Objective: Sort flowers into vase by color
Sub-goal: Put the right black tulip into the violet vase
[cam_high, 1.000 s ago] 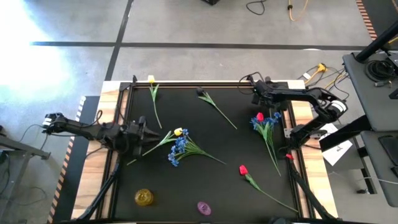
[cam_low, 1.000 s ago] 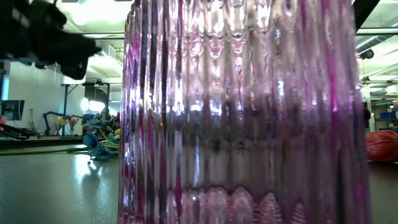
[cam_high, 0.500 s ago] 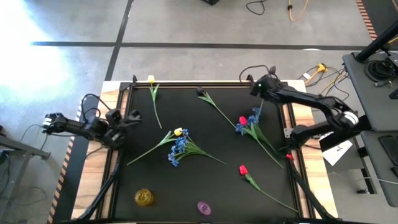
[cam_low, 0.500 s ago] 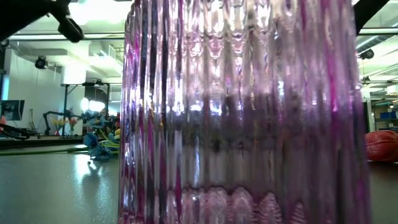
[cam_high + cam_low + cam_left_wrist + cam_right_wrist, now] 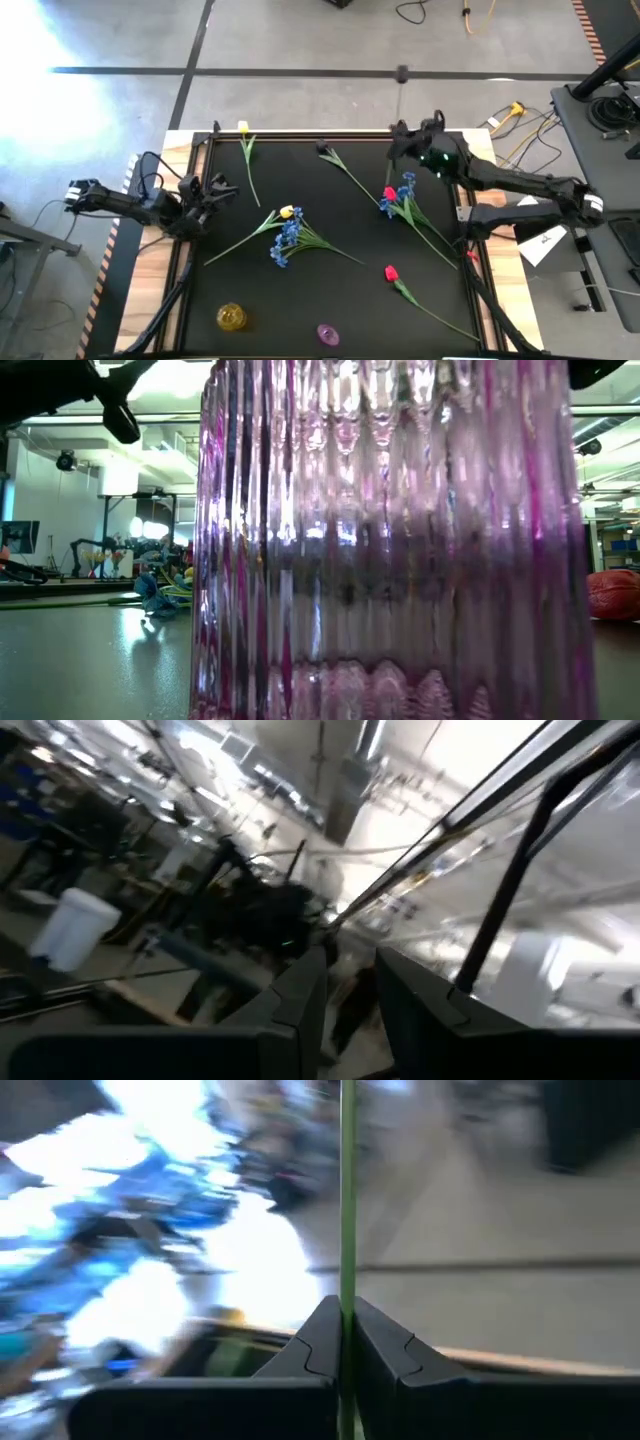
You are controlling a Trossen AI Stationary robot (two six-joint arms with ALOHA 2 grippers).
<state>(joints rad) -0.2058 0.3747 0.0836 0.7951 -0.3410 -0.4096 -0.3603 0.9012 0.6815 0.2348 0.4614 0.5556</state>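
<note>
A: Well, the right gripper is pinched on a thin green stem; blue spray and red tulip lie mid-table.

B: It could slip or snag. Left gripper, slightly parted, holds nothing.

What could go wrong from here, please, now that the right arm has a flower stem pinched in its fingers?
1. The right gripper pinches only the thin green stem, which stands tall above the fingers; it may slip or sway in transit.
2. The purple vase and yellow vase sit at the opposite table edge with narrow mouths, so insertion may miss.
3. The blue spray and red tulip lie just below and could snag.
</note>
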